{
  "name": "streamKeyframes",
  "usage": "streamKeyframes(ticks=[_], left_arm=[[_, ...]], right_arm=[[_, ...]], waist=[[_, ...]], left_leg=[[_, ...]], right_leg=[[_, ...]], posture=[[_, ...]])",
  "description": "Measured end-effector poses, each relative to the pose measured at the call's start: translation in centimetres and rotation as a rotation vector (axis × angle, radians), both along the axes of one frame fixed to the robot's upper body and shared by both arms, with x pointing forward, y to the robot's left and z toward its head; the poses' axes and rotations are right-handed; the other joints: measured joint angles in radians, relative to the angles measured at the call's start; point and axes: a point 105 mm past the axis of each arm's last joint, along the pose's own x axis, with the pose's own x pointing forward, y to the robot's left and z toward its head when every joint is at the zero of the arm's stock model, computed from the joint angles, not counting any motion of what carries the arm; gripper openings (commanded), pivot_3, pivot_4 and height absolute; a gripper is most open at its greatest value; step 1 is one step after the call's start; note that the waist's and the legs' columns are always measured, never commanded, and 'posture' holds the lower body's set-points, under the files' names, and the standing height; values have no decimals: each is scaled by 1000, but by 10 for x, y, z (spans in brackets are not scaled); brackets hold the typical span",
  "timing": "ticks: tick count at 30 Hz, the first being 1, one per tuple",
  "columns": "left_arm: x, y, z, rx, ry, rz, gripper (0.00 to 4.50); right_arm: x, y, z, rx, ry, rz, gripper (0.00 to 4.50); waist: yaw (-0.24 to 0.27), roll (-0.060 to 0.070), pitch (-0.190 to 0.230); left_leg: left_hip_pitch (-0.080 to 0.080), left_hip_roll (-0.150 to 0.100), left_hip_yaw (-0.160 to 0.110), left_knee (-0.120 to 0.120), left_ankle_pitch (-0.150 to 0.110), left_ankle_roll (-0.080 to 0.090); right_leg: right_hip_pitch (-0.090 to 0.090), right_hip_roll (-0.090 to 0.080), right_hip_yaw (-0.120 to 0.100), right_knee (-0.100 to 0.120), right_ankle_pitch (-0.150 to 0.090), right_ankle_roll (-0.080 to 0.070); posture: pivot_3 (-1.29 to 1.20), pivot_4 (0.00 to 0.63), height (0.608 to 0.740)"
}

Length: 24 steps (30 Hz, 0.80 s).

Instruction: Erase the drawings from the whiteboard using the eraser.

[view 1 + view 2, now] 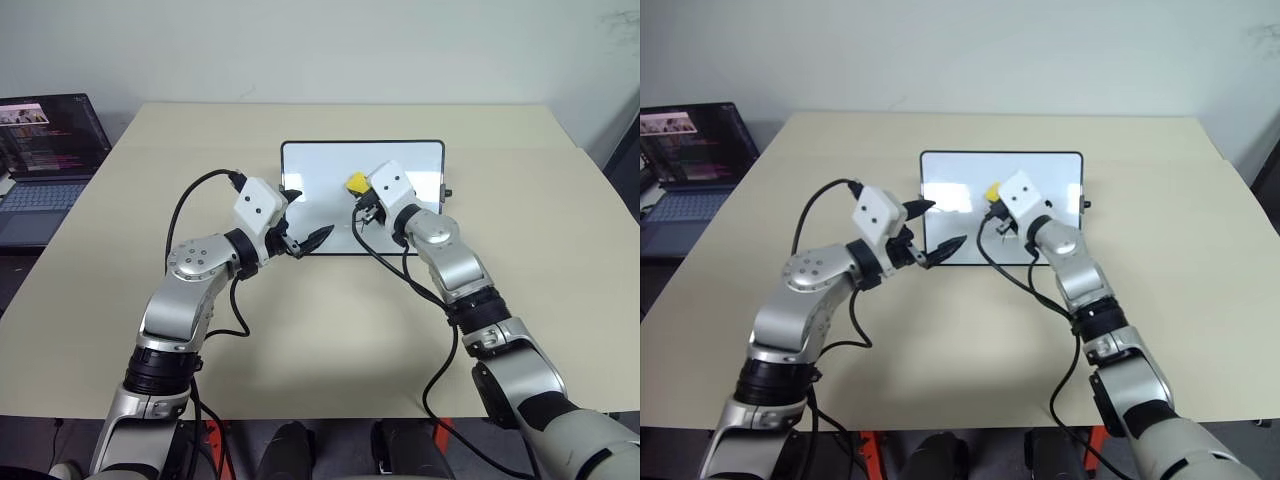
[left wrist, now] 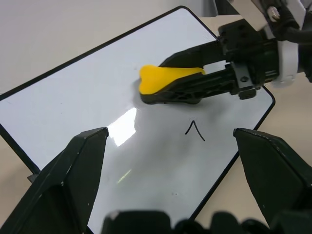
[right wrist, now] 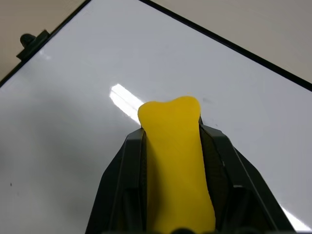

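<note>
Yellow eraser [image 2: 168, 80] sits pinched in the closed right end effector [image 3: 173, 141], pressed on the whiteboard [image 2: 73, 112] standing mid-surface [image 1: 520, 290]. One small caret-like mark [image 2: 194, 130] remains just beside it; the rest looks clean, so the job seems nearly done. Left end effector [image 1: 303, 220] hovers level at the board's left edge, jaws wide and empty.

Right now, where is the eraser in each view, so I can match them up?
Left eye: eraser mid-board, at the right claw's tip.
Right eye: eraser on the upper middle of the board.
Left wrist: eraser pinched above a small mark.
Right wrist: eraser between the fingers.
Shared landmark: the whiteboard's black frame.
</note>
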Motion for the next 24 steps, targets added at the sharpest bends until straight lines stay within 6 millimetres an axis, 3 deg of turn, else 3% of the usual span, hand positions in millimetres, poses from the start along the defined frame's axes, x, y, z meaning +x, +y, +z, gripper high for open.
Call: streamKeyframes(ticks=[12, 24], left_arm=[[3, -1, -1, -6, 2, -9, 4500], [3, -1, -1, -4, 3, -15, 4500]], right_arm=[[-7, -21, -7, -39, 8, -28, 1228], [-13, -26, -7, 25, 46, -41, 1228]], waist=[[1, 0, 0], [-1, 0, 0]], left_leg=[[1, 0, -1, 1, 0, 0], [1, 0, -1, 0, 0, 0]], right_leg=[[1, 0, 0, 0, 0, 0], [1, 0, 0, 0, 0, 0]], posture=[[0, 150, 740], [0, 150, 740]])
